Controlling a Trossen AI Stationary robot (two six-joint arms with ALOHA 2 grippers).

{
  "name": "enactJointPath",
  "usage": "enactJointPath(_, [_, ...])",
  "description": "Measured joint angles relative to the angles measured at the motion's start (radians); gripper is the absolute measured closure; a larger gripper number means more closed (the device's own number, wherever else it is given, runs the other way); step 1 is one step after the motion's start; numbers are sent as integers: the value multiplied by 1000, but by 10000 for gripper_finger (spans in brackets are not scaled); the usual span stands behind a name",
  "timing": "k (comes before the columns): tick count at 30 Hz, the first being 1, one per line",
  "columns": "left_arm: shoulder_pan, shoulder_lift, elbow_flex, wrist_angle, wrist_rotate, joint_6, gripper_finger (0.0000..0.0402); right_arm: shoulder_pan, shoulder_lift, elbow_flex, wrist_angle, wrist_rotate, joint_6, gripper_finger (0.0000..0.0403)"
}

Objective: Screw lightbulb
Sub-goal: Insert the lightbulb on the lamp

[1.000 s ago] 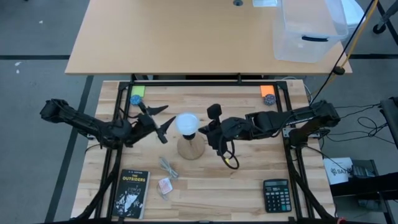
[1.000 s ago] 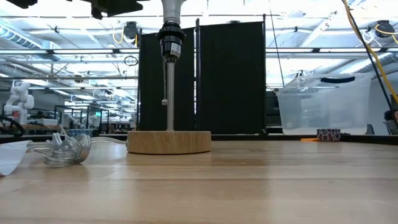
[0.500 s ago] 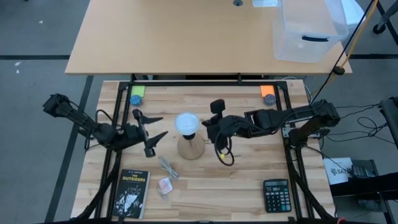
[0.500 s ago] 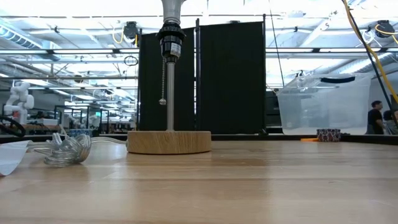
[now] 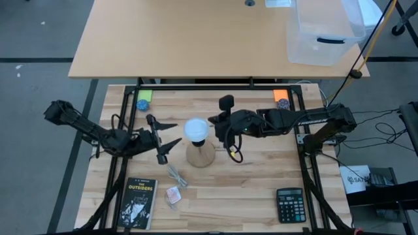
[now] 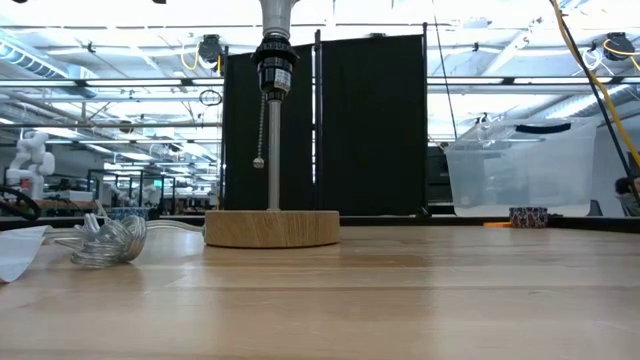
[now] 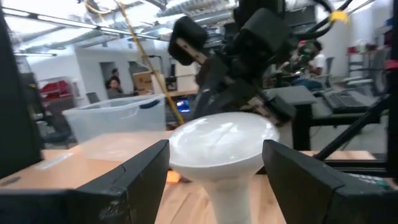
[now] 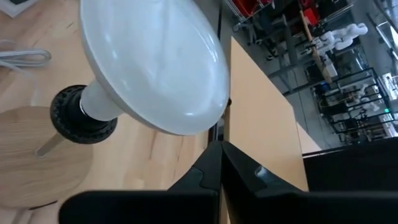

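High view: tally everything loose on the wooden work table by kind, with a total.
Lamp stand with lightbulb: 1
Book: 1
Calculator: 1
Clear cable bundle: 1
Small wrapped packet: 1
Green pad: 1
Orange pad: 1
Small round items on the pads: 2
Total: 9

Left claw (image 5: 164, 137) spread wide, right claw (image 5: 215, 124) closed, facing each other
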Motion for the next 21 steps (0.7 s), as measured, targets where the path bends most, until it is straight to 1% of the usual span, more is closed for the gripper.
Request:
enactJointPath(2, [21, 0, 0, -9, 35, -29, 138, -1, 0, 0, 10, -7, -7, 403])
enactJointPath(4, [36, 3, 0, -16, 54, -44, 138, -4, 0, 0, 20, -28, -16, 403])
enactJointPath(8, [63, 27, 0, -12, 85, -70, 138, -6, 1, 0, 30, -29, -25, 403])
enactJointPath(14, [120, 52, 0, -1, 96, -116, 138, -7, 9, 1, 27, -36, -24, 403])
enactJointPath(21, [132, 52, 0, -10, 97, -129, 138, 3, 9, 2, 2, -31, 1, 403])
